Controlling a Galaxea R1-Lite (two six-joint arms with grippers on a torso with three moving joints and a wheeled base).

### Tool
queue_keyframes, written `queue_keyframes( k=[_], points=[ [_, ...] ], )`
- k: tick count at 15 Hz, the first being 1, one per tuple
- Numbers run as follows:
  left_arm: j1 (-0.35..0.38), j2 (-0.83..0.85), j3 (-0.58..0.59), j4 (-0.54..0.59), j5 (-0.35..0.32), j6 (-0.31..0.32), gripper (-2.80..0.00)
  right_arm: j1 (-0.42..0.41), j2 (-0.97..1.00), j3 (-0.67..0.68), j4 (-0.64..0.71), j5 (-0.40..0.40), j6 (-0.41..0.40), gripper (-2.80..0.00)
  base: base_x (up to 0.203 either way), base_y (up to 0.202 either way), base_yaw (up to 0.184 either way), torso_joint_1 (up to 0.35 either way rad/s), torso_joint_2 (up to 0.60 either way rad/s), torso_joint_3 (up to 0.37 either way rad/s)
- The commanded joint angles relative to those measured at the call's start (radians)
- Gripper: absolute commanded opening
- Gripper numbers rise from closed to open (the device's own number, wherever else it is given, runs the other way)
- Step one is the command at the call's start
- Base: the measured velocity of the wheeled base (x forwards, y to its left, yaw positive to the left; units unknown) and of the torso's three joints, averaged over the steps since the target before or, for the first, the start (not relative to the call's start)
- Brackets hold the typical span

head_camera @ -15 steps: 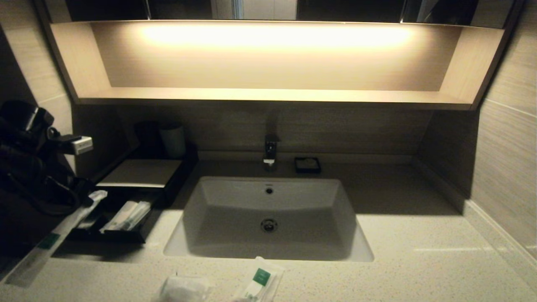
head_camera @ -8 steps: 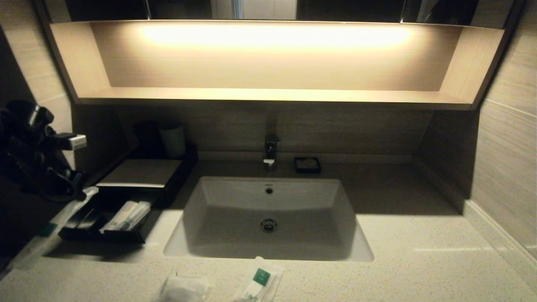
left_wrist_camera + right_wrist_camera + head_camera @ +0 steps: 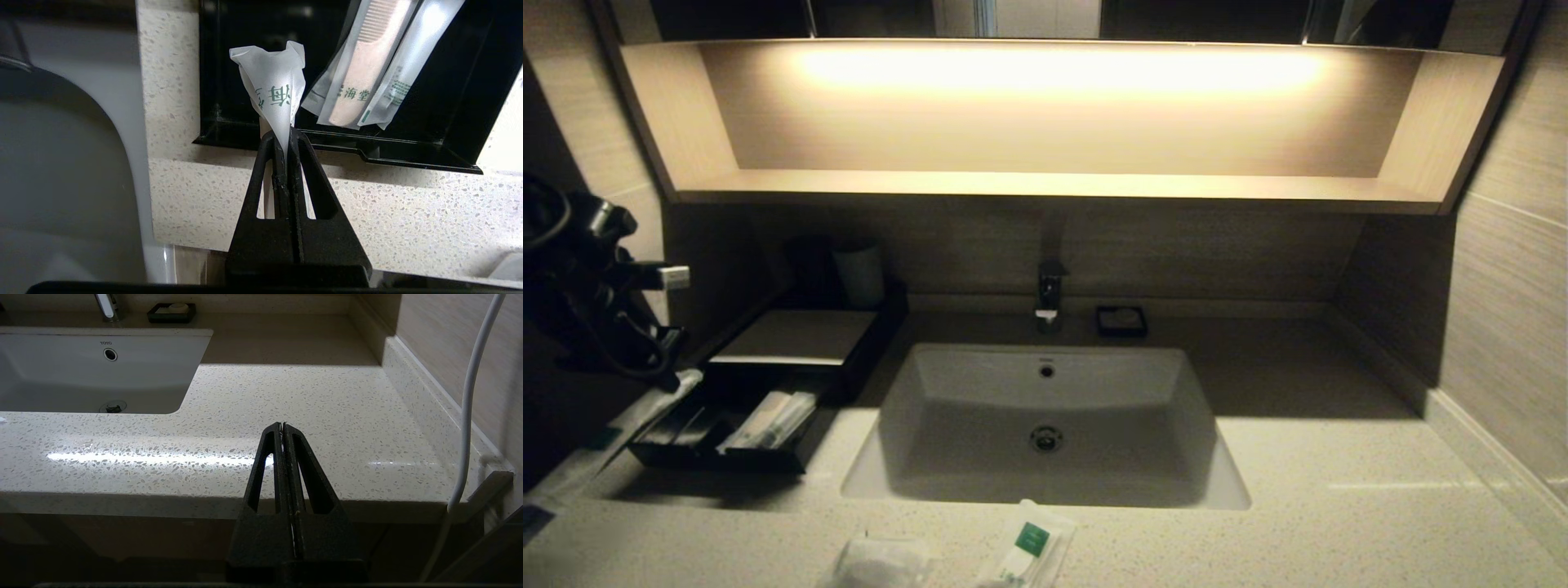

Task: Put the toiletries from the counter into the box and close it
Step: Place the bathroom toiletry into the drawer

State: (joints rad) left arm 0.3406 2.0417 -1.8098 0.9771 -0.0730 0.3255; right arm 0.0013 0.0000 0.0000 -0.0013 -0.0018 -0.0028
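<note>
Near front edge of the counter [image 3: 1298, 523]: two wrapped packets [image 3: 1025, 551] lie flat, not yet boxed; left gripper [image 3: 286, 136] at the left edge, fingers pinched tight on one end of a long sachet [image 3: 276, 92], which hangs slanting toward the near-left corner; open black box [image 3: 727, 425] lies just right of and beyond that gripper, its tray already holding wrapped comb and tube [image 3: 367, 77]; sachet's long axis roughly matches the tray's; box wall is the likely snag; sink [image 3: 1045, 425] beyond; right gripper [image 3: 282, 428] parked off the right front edge, closed, empty.
</note>
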Motion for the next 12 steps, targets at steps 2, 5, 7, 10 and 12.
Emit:
queue_keyframes(
  k=[2,5,7,10,12],
  points=[
    [0.000,0.090,-0.078,0.061,-0.002,0.003,-2.80,0.000,0.000,0.002,0.000,0.000,0.000,-2.80,0.000,0.000,0.000,0.000,0.00,0.000],
    [0.000,0.129,-0.092,0.066,-0.005,0.007,-2.80,0.000,0.000,0.002,0.000,0.000,0.000,-2.80,0.000,0.000,0.000,0.000,0.00,0.000],
    [-0.005,0.146,-0.104,0.065,-0.009,0.008,-2.80,0.000,0.000,0.002,0.000,0.000,0.000,-2.80,0.000,0.000,0.000,0.000,0.00,0.000],
    [-0.020,0.155,-0.109,0.043,-0.011,0.009,-2.80,0.000,0.000,0.002,0.000,0.000,0.000,-2.80,0.000,0.000,0.000,0.000,0.00,0.000],
    [-0.030,0.161,-0.109,0.030,-0.011,0.009,-2.80,0.000,0.000,0.002,0.000,0.000,0.000,-2.80,0.000,0.000,0.000,0.000,0.00,0.000]
  ],
)
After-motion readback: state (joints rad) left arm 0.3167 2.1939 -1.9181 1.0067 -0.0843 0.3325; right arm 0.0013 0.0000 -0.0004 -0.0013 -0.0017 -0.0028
